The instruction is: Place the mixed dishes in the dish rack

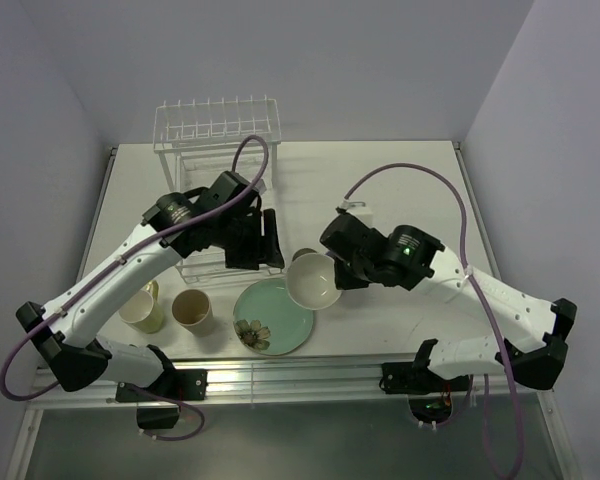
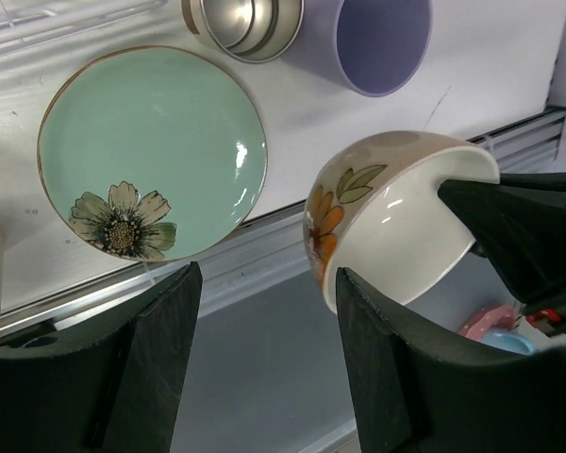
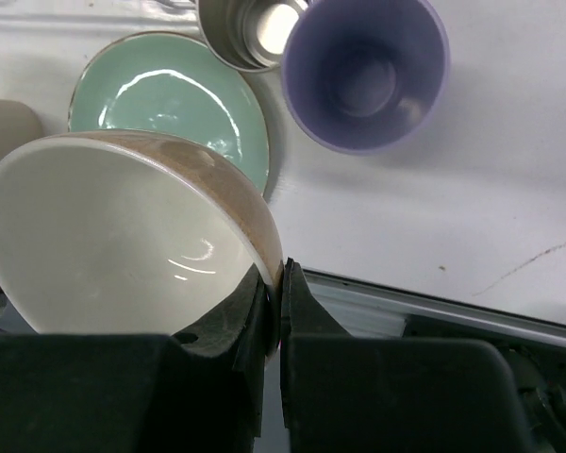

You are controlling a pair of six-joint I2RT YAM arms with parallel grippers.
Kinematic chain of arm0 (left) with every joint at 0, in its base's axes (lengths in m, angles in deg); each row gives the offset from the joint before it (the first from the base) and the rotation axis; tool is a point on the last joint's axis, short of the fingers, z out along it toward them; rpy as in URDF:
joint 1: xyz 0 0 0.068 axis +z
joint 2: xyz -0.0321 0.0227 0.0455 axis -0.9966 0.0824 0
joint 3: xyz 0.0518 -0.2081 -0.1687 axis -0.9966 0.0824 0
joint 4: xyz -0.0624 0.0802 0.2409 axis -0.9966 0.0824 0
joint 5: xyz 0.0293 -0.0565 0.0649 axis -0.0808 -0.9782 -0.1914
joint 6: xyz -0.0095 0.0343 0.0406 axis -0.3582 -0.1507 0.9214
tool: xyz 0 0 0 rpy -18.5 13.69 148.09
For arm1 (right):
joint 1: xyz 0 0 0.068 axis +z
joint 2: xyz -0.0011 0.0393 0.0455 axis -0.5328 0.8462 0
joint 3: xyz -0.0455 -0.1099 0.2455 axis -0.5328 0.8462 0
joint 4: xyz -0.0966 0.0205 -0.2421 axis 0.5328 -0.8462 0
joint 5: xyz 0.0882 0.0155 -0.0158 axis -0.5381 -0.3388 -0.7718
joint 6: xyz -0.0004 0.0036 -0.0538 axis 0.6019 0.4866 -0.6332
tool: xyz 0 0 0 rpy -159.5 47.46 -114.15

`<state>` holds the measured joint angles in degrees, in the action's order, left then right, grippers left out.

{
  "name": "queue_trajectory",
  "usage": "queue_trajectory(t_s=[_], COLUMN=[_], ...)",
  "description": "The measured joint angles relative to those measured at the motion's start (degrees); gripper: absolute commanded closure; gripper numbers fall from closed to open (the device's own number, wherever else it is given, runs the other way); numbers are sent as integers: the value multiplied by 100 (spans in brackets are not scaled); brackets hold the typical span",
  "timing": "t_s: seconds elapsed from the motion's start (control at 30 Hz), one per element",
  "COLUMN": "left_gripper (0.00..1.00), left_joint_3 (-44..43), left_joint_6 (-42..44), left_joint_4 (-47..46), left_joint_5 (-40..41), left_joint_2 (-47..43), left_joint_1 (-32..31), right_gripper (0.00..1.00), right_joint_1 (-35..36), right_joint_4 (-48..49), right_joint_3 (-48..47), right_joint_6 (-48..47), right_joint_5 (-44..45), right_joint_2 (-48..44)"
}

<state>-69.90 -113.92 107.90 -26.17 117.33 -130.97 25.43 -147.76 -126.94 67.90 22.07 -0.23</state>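
My right gripper (image 3: 281,274) is shut on the rim of the cream bowl (image 3: 123,245), holding it tilted above the table's front. In the top view the bowl (image 1: 313,280) hangs just beside the mint-green plate (image 1: 273,315). The left gripper (image 2: 267,278) is open and empty, close to the bowl's (image 2: 396,217) flowered side. The metal cup (image 2: 243,24) and lavender cup (image 2: 382,42) stand behind the plate (image 2: 151,151). A tan cup (image 1: 193,310) and a yellow-green mug (image 1: 143,308) stand at the front left. The white wire dish rack (image 1: 215,125) sits at the back left, partly under my left arm.
A metal rail (image 1: 280,380) runs along the table's near edge. Grey walls close in the back and both sides. Purple cables loop over both arms.
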Motion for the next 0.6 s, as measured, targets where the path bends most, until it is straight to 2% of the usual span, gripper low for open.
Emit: queue_trajectory(t_s=[0.3, 0.6], left_gripper=[37, 39], left_joint_3=[4, 214], left_joint_6=[24, 7], left_joint_4=[39, 31], left_joint_5=[122, 138], left_joint_2=[-37, -234], left_joint_1=[-177, -291], right_gripper=[100, 100], right_joint_1=[116, 214], right_joint_4=[-63, -103], right_joint_3=[-542, -1491], right_joint_6=[-387, -682], right_joint_5=[-57, -142], right_joint_2=[605, 1246])
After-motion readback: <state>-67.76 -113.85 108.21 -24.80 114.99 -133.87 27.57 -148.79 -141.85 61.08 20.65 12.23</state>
